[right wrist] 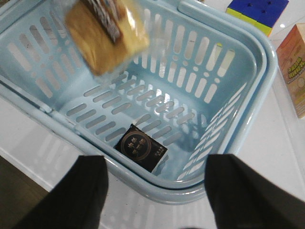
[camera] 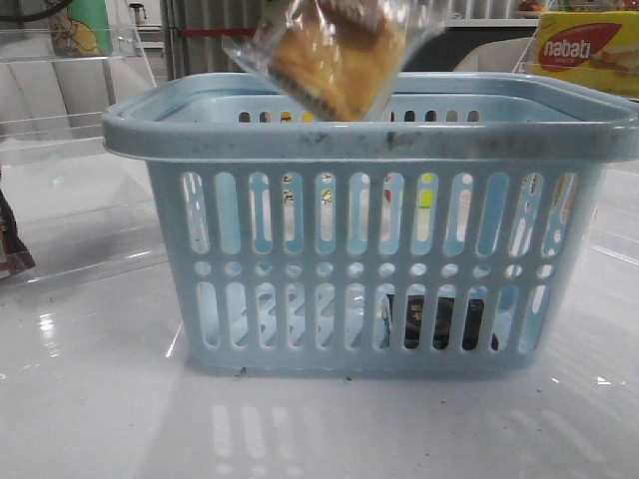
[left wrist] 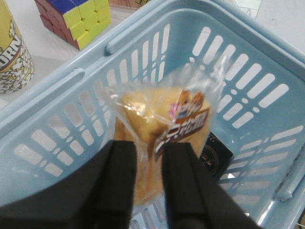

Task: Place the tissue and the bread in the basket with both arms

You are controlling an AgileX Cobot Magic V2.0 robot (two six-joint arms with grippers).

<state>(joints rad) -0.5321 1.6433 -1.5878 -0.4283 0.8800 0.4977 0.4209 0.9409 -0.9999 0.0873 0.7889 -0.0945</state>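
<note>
The light-blue basket (camera: 369, 140) stands in the middle of the table. The black tissue pack (right wrist: 141, 147) lies flat on the basket's floor near one corner; it also shows through the slots in the front view (camera: 439, 321) and in the left wrist view (left wrist: 215, 153). My left gripper (left wrist: 148, 157) has opened and let go of the bread packet (left wrist: 162, 129), which is dropping into the basket; the bread shows over the rim in the front view (camera: 329, 60) and blurred in the right wrist view (right wrist: 102, 36). My right gripper (right wrist: 155, 171) is open and empty, above the basket's rim (right wrist: 190, 188).
A yellow-and-red nabati box (camera: 584, 50) stands at the back right. A colour cube (left wrist: 76, 19) and a popcorn cup (left wrist: 12, 57) stand beyond the basket. Another carton (right wrist: 295, 71) stands beside the basket. A clear tray (camera: 70, 230) lies at the left.
</note>
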